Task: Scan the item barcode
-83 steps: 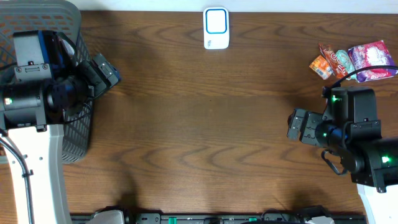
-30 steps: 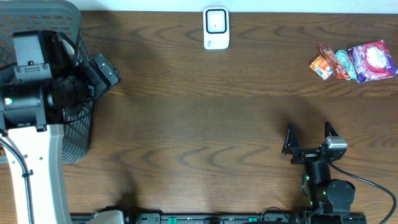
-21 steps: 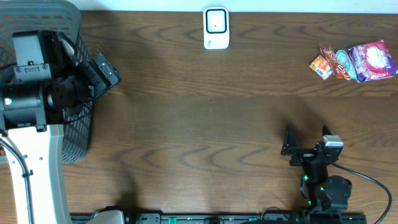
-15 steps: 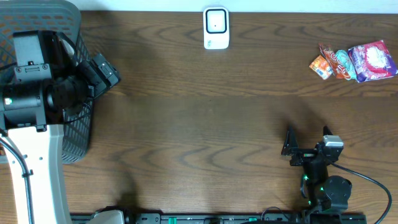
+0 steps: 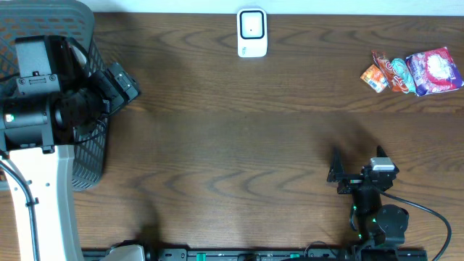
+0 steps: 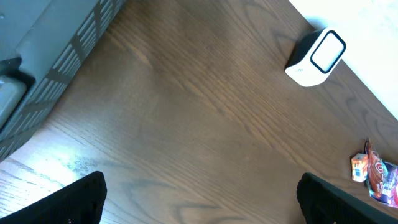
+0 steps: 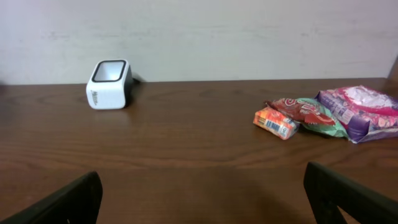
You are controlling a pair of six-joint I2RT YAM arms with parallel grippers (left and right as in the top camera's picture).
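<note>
On the dark wooden table [image 5: 239, 145], the largest object is a grey mesh basket [image 5: 90, 156], which occupies the far left corner. The left arm [image 5: 36, 109] stands over the basket, and its wrist section projects past the basket's right wall above the table. The right arm [image 5: 380, 221] is positioned at the near edge of the table, right of centre, and points toward the far edge.

The left gripper [image 6: 202, 202] is spread wide. In the left wrist view, its two dark fingertips appear in the lower corners, with only bare wood between them. The right gripper [image 5: 357, 165] is also spread wide and holds nothing. In the overhead view, its two fingers stand apart above an unoccupied part of the table.

A white scanner [image 5: 252, 32] with a dark window stands at the middle of the far edge. In the right wrist view, the window faces the near side.

The items lie in a row at the far right corner, well apart from both grippers:
- A pink and purple packet [image 5: 433, 71] lies farthest right.
- A red and green packet [image 5: 395, 72] lies just beside it on the left.
- A small orange packet [image 5: 375, 78] touches the left end of the red and green packet.

A barcode can be seen on the small orange packet.
</note>
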